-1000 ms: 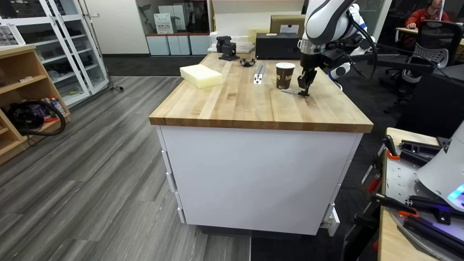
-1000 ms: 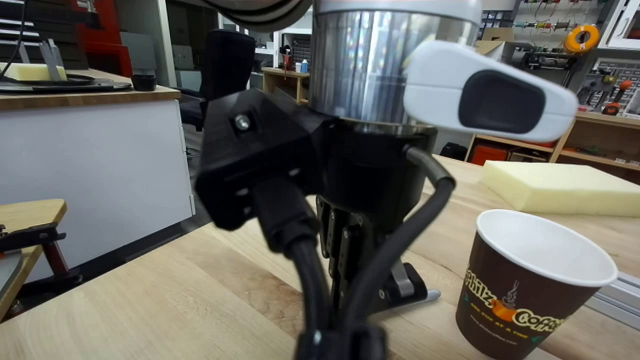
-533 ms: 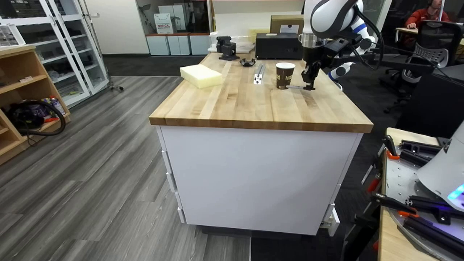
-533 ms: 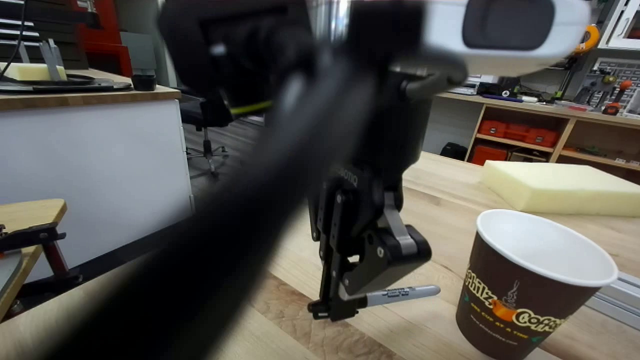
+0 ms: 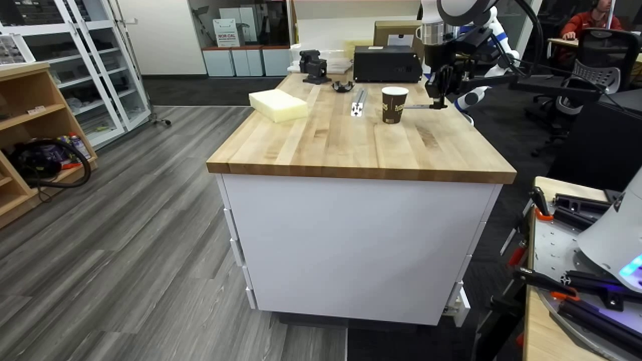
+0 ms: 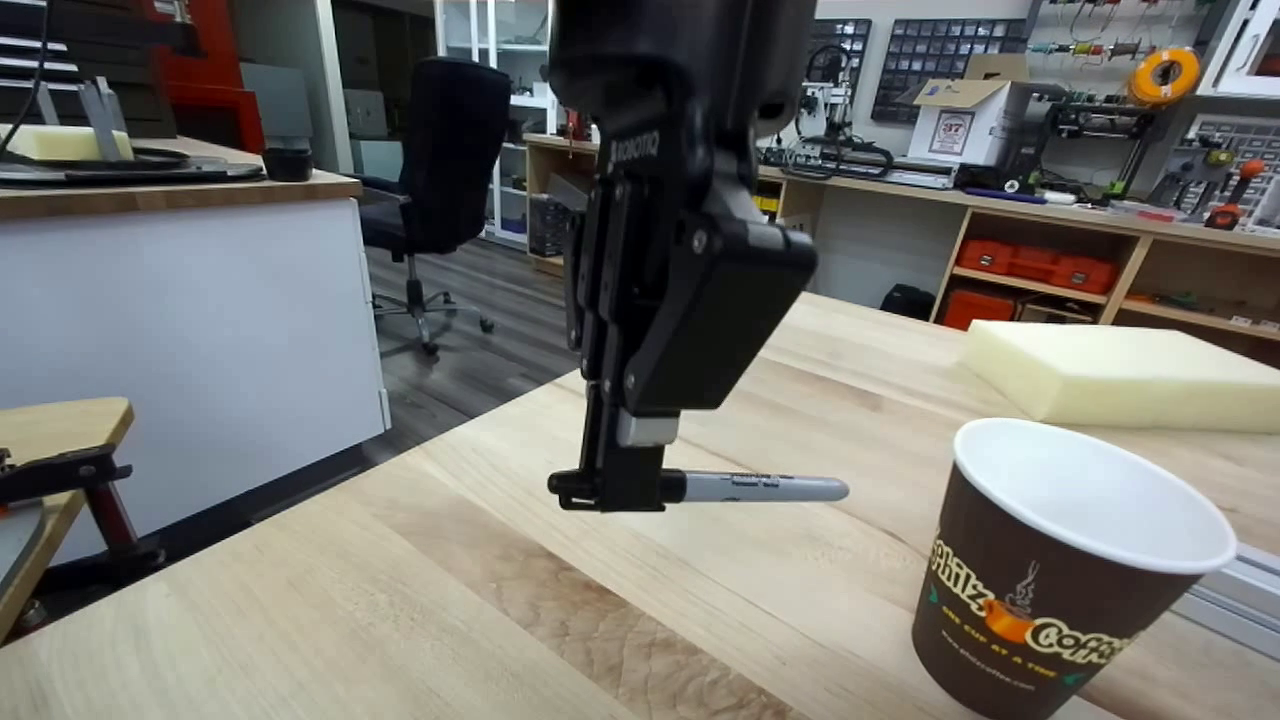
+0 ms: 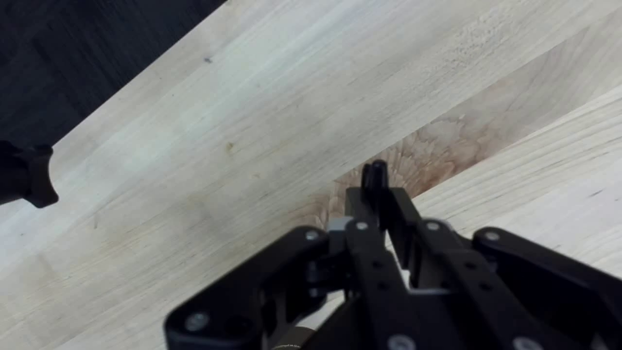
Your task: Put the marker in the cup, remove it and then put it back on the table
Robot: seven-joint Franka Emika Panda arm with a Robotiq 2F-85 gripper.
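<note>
My gripper [image 6: 632,490] is shut on the marker [image 6: 770,487] and holds it nearly level above the table. The marker's black cap end [image 7: 376,175] sits between the fingertips in the wrist view; its grey barrel sticks out toward the cup. The brown paper cup [image 6: 1020,600] with a white rim stands upright on the table [image 6: 400,600], apart from the marker tip. In an exterior view the gripper [image 5: 438,105] is to the right of the cup [image 5: 393,108]. In the wrist view only a sliver of the cup [image 7: 294,335] shows at the bottom edge.
A pale foam block [image 5: 278,105] and a metal rail [image 5: 358,103] lie on the table beyond the cup. A black vise [image 5: 314,66], a curved black part [image 5: 343,86] and a black box [image 5: 386,63] are at the back. The table's edge crosses the wrist view's upper left.
My gripper has risen from the tabletop with the marker in its fingers and shifted a little away from the cup. The marker has come up off the table. The cup has not moved.
</note>
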